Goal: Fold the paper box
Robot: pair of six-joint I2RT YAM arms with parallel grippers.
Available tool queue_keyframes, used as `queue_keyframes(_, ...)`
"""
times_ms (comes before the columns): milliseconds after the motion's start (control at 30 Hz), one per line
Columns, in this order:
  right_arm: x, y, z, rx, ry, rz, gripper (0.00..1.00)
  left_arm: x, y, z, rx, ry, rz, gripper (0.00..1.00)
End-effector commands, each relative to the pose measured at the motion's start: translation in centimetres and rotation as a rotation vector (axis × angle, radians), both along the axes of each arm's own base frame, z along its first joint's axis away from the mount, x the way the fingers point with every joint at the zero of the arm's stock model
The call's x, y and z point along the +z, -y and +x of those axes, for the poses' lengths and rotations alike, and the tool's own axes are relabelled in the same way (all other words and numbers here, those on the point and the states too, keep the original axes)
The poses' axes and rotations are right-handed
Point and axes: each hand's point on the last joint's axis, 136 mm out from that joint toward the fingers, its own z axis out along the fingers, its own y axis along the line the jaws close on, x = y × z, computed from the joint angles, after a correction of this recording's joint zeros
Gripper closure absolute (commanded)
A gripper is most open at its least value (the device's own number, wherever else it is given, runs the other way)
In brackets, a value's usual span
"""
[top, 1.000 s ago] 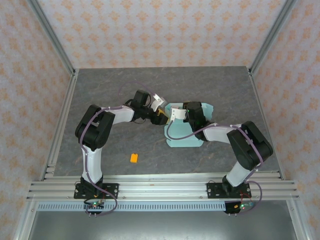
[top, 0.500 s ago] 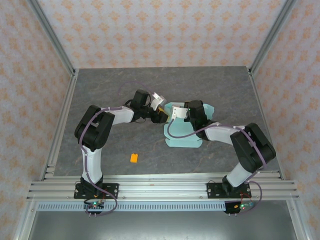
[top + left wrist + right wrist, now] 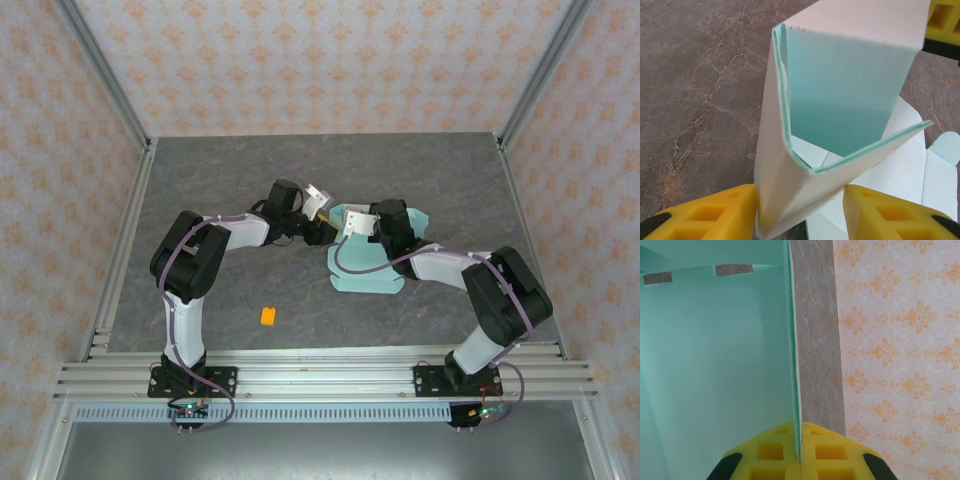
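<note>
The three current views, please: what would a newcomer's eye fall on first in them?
The mint-teal paper box at mid-table, both arms bent over it, draws the eye first. A folded-up wall of it stands between the left gripper's open fingers, while the right gripper clamps a thin upright edge. A tiny orange block lies apart, nearer the arm bases.
</note>
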Motion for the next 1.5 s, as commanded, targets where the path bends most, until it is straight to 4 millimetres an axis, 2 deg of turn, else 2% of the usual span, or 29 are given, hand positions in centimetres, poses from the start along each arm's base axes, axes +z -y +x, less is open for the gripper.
queue_keyframes(0, 0.8, -1.0, 0.1, 0.024, -0.009, 0.050, 1.00, 3.4, 0.6, -0.1, -0.021, 0.081, -0.031, 0.48)
queue_keyframes(333, 0.5, -1.0, 0.2, 0.026, -0.016, 0.037, 1.00, 4.4, 0.8, -1.0, -0.080, 0.073, -0.068, 0.40)
queue_keyframes(600, 0.6, -1.1, 0.5, 0.027, -0.015, 0.027, 1.00, 4.1, 0.1, -1.1, -0.104, 0.033, -0.077, 0.41)
queue_keyframes(967, 0.5, -0.9, 0.5, 0.022, -0.014, 0.014, 1.00, 4.1, -1.1, -1.4, -0.111, 0.000, -0.090, 0.26)
queue_keyframes(1100, 0.5, -0.9, 0.5, 0.022, -0.016, 0.012, 1.00, 3.7, -2.0, -1.4, -0.092, -0.020, -0.090, 0.22)
queue_keyframes(1133, 0.4, -0.9, 0.5, 0.021, -0.016, 0.012, 1.00, 4.9, -2.3, -1.4, -0.086, 0.005, -0.096, 0.21)
queue_keyframes(1300, 0.4, -1.0, 0.6, 0.022, -0.017, 0.010, 1.00, 5.0, -4.3, -1.1, -0.025, -0.006, -0.096, 0.19)
queue_keyframes(1400, 0.3, -1.0, 0.6, 0.022, -0.018, 0.009, 1.00, 4.7, -5.9, -0.8, 0.033, -0.009, -0.083, 0.22)
queue_keyframes(1467, 0.4, -1.0, 0.6, 0.023, -0.017, 0.010, 1.00, 4.1, -6.9, -0.1, 0.083, -0.023, -0.057, 0.28)
